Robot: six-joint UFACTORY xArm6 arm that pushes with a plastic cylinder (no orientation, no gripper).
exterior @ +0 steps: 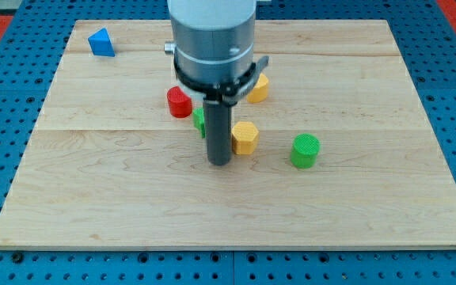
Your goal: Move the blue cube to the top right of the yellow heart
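The blue block (100, 42) sits near the board's top left corner; it looks wedge-shaped from here. A yellow block (245, 137) lies at mid-board, and a second yellow block (259, 88) is partly hidden behind the arm; I cannot tell which is the heart. My tip (219, 162) rests on the board just left of and below the lower yellow block, far from the blue block.
A red cylinder (179, 102) stands left of the rod. A green block (200, 122) is mostly hidden behind the rod. A green cylinder (305, 150) stands to the right. The wooden board (93, 198) lies on a blue pegboard.
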